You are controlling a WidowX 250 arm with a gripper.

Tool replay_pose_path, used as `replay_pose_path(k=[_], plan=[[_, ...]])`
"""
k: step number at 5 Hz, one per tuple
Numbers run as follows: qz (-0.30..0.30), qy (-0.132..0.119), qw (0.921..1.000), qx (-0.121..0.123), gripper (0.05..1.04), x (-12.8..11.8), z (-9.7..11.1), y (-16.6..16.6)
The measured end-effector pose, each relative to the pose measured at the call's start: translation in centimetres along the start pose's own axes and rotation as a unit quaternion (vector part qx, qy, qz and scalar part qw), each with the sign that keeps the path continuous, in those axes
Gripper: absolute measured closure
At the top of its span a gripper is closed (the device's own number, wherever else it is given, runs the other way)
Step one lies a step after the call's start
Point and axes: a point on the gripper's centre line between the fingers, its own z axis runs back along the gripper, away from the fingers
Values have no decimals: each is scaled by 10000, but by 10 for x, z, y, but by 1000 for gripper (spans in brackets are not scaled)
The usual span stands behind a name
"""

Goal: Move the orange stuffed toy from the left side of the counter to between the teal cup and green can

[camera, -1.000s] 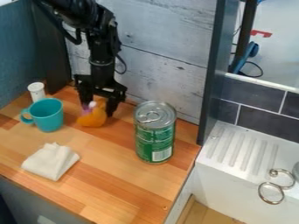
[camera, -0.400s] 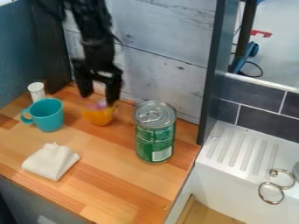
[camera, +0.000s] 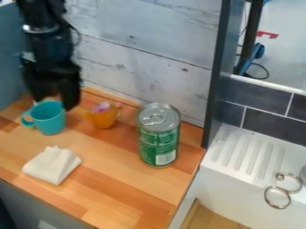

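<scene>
Teal and upright, a mug stands on the wooden counter, close by the black gripper, whose jaws hang well apart, holding nothing. Between mug and green can sits an orange cup.

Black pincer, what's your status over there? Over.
Pincer open, empty, by the teal mug. Orange container upright on wooden counter, pinkish thing in top. Nearest obstacle: the mug; green can stands farther off.
</scene>
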Motion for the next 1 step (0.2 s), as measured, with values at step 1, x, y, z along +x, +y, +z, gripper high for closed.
replay_pose_path(k=[1], plan=[[-6, 399, 9992, -45, 83, -17, 0, 11]])
